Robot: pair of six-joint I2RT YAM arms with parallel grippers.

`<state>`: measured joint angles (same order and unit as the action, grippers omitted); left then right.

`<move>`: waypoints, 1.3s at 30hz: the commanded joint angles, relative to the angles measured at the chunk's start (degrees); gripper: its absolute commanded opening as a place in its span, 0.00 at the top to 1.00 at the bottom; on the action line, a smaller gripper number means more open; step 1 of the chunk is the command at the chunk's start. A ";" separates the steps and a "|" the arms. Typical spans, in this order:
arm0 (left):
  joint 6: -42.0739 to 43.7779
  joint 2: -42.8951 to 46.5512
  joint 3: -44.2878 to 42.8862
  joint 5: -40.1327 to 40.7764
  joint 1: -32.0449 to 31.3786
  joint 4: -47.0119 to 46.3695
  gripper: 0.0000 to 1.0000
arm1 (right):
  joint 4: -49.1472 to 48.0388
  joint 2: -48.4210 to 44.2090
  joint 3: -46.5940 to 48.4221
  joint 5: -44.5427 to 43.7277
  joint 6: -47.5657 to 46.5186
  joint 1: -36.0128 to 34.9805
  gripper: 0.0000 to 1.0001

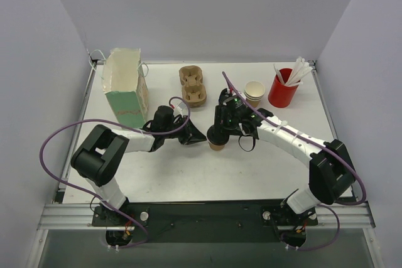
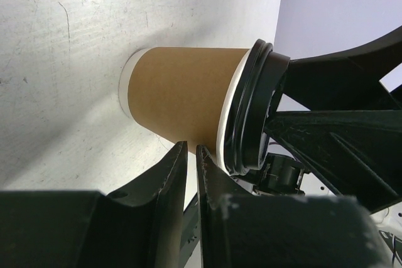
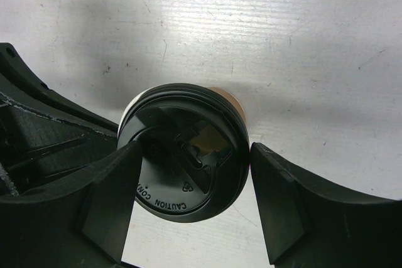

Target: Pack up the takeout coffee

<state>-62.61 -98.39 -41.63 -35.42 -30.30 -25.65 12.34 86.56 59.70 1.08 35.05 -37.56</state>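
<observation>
Straddling 1 takeout coffee (image 3: 179,183): right pincer (image 3: 196,150); left pincer (image 2: 191,150) beside.

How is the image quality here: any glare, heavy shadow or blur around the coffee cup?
Top view: even light, soft shadows, the cup small but clear. Left wrist view: cup sharp, the left gripper's fingers nearly black in the foreground. Right wrist view: black lid dim, a broad shadow on the table beside it.

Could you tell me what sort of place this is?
Probably a robot test cell staged for takeout packing: a walled-in white table, a paper bag, a pulp cup carrier and the takeout coffee.
</observation>
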 commanded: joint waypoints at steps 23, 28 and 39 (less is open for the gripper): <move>1.70 0.30 -3.02 -0.70 -0.37 -0.19 0.78 | 5.50 1.06 4.19 -4.95 -2.17 -1.46 0.32; 1.79 0.30 -3.02 -0.70 -0.37 -0.10 0.78 | 6.38 2.12 5.42 -5.12 -2.44 -1.64 0.32; 3.81 1.18 -3.55 -0.09 -0.37 3.14 0.78 | 7.35 3.70 5.95 -5.48 -2.79 -1.99 0.32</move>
<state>-61.41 -98.39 -42.52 -35.42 -30.35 -24.29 16.36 89.06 63.92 -2.22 33.06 -39.07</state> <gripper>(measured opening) 0.219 0.683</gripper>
